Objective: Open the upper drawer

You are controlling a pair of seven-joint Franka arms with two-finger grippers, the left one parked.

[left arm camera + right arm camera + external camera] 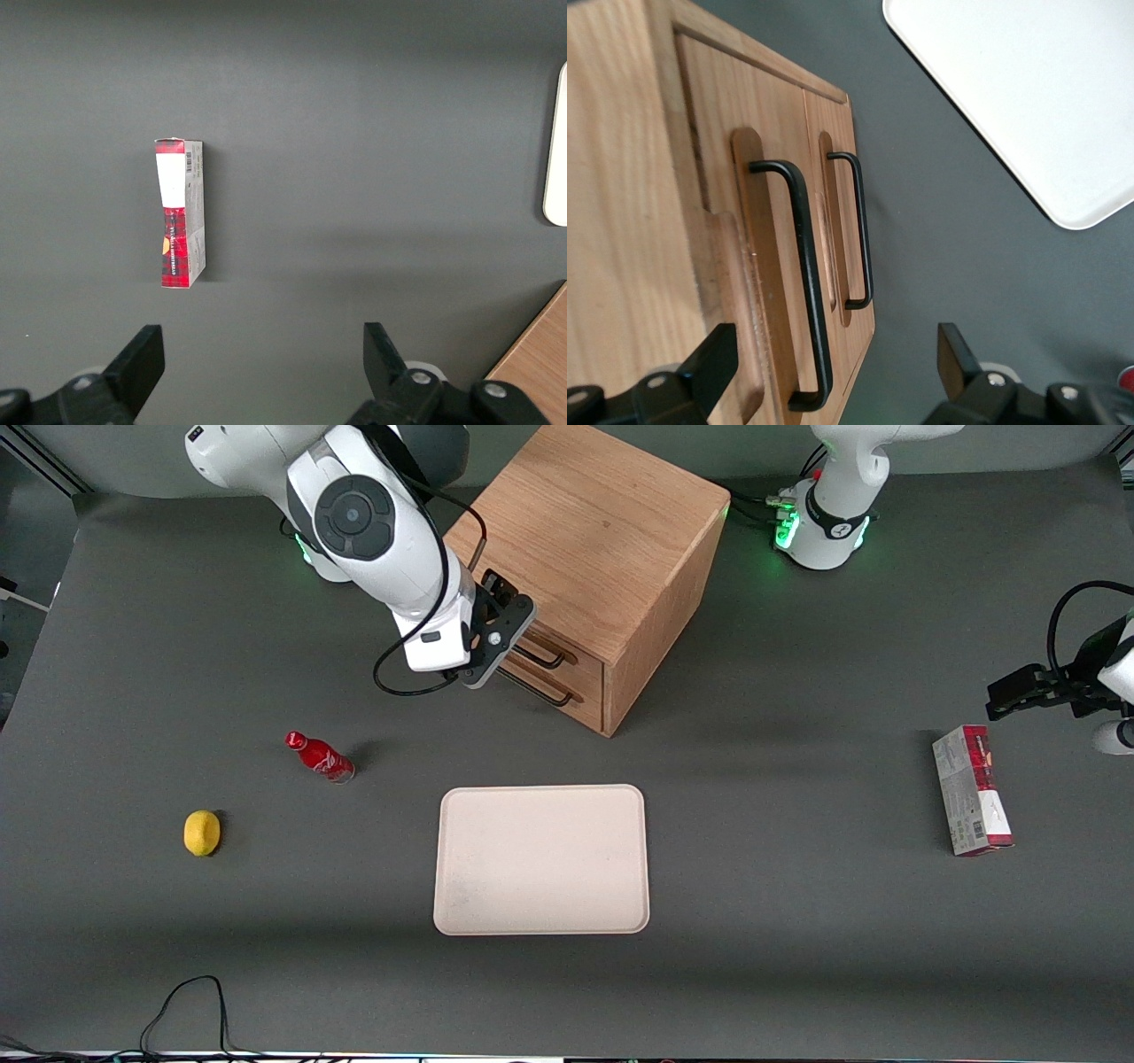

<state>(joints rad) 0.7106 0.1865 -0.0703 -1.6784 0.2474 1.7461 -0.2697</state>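
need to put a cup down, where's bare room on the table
Bare mat lies between the tray and the box, and along the edge nearest the front camera. Some also between the lemon and tray. It is crowded in front of the cabinet, where the open tool sits at the upper drawer handle.

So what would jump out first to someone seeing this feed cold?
The oak cabinet, with the gripper open right in front of its upper drawer, jaws either side of the black handle and not yet closed on it. Then the pale empty tray, nearer the front camera than the cabinet.
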